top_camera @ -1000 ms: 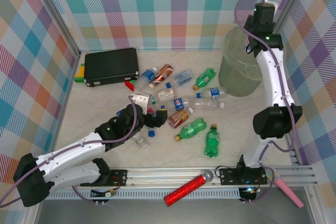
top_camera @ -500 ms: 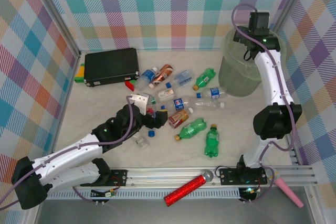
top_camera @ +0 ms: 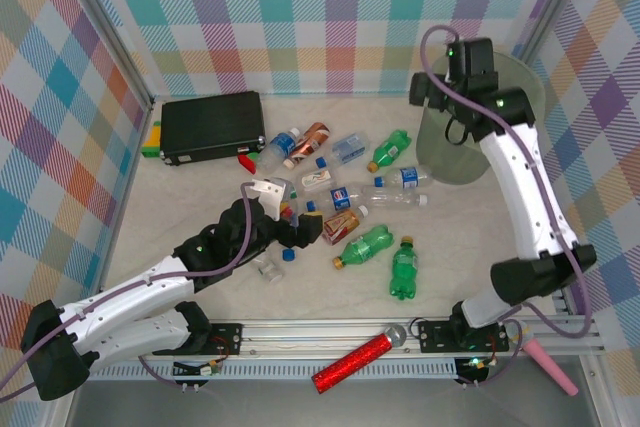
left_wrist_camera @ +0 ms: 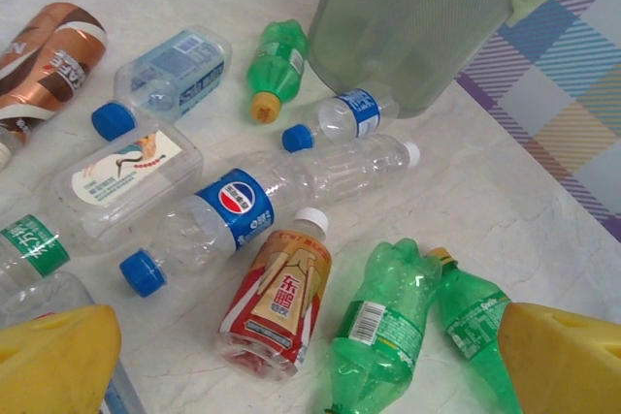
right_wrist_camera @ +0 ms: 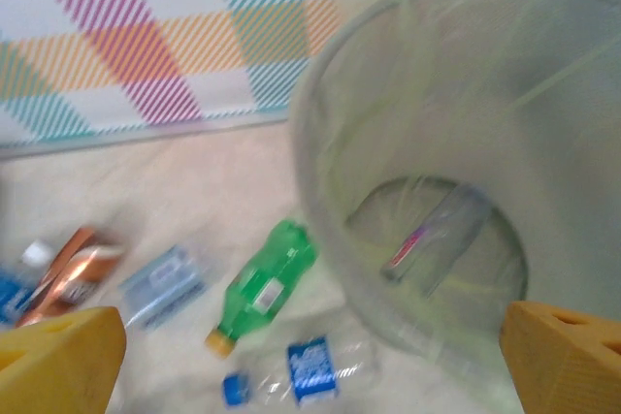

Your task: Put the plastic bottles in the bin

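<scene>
Bright even light, soft shadows, right wrist view motion-blurred

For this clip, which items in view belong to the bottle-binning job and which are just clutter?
Job: loose plastic bottles, bin with one bottle inside.
Lying about: black case, red glittery tube, pink stick at the front right.

Pastel plaid walls, pale marbled tabletop, aluminium rail along near edge
</scene>
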You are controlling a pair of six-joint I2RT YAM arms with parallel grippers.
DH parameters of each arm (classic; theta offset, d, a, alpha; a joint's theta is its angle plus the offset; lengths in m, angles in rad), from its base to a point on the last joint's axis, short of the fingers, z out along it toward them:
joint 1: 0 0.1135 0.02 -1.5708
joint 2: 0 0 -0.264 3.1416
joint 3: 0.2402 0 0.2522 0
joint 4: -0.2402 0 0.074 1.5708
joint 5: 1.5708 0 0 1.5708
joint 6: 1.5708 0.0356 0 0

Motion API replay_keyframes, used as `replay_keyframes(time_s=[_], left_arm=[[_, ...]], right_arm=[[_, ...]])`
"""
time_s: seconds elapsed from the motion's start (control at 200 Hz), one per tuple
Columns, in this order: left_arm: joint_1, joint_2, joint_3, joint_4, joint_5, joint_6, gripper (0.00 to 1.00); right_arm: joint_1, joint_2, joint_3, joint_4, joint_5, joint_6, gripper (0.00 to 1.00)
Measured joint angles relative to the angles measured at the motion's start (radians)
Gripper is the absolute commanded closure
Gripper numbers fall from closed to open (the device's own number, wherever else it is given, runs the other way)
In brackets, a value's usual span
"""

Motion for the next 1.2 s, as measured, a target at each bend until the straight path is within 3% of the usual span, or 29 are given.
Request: replay_keyframes(time_s=[0.265, 0.49, 0.93, 1.2], left_arm=[[0.000, 0.018, -0.004, 0.022, 0.032, 0.000, 0.00], [0.000, 0.062, -0.005, 0.023, 0.032, 0.000, 0.00], [0.000, 0.069, -0.005, 0.023, 0.032, 0.000, 0.01], [0.000, 0.061, -0.005, 0.023, 0.032, 0.000, 0.00]], right_arm=[[0.059, -0.245, -0.344, -0.096, -0.054, 0.123, 0.01], [0.087, -0.380, -0.571, -0.190, -0.172, 0.230, 0.01], [0.278, -0.395, -0.884, -0.237, -0.306, 0.468, 0.01], [0.294, -0.377, -1.012, -0.156, -0.404, 0.521, 0.01]])
